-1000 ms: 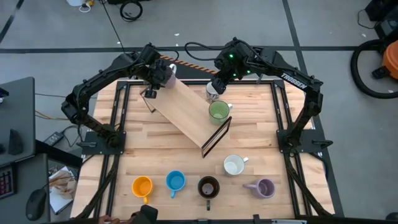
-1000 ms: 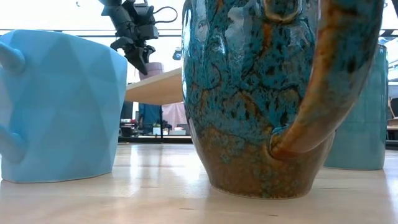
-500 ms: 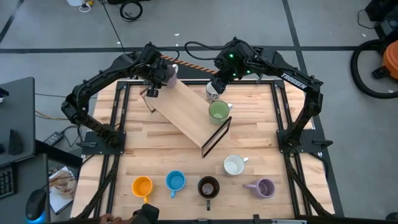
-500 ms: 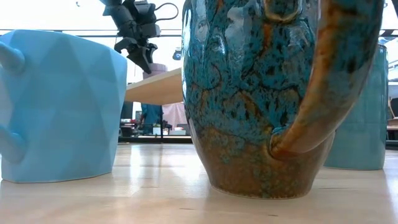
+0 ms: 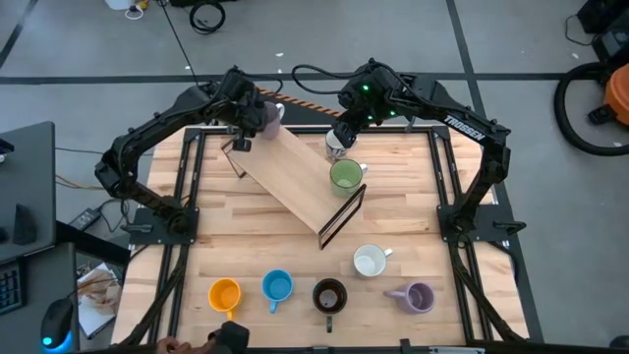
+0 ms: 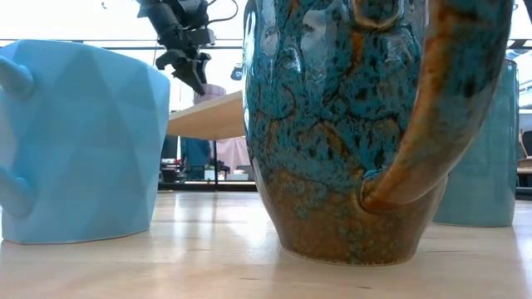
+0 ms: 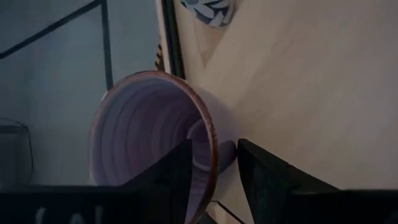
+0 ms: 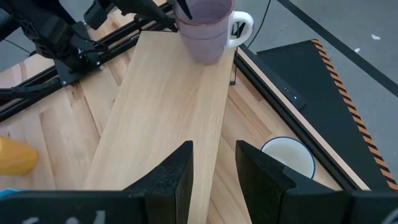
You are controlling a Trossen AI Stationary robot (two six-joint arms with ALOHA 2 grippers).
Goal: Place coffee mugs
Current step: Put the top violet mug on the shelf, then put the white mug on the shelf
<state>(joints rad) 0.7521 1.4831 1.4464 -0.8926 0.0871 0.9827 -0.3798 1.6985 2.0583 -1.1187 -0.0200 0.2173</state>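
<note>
A raised wooden shelf (image 5: pixel 300 177) runs slantwise across the far half of the table (image 5: pixel 393 221), with a green mug (image 5: pixel 345 175) on it and a white-silver patterned mug (image 5: pixel 336 145) just beyond its edge. Along the near side stand an orange mug (image 5: pixel 225 294), a light blue mug (image 5: pixel 277 287), a dark brown mug (image 5: pixel 329 294), a white mug (image 5: pixel 370 261) and a lavender mug (image 5: pixel 420 296).

The low view is largely blocked by the blue and brown mugs close to the lens; only the left hand (image 6: pixel 189 68) shows above the shelf.

At the shelf's far end, the left hand's parted fingers straddle the wall of a second lavender mug (image 7: pixel 155 143), one finger inside its rim. The right hand (image 8: pixel 213 165), fingers narrowly parted and empty, hovers over the patterned mug.
</note>
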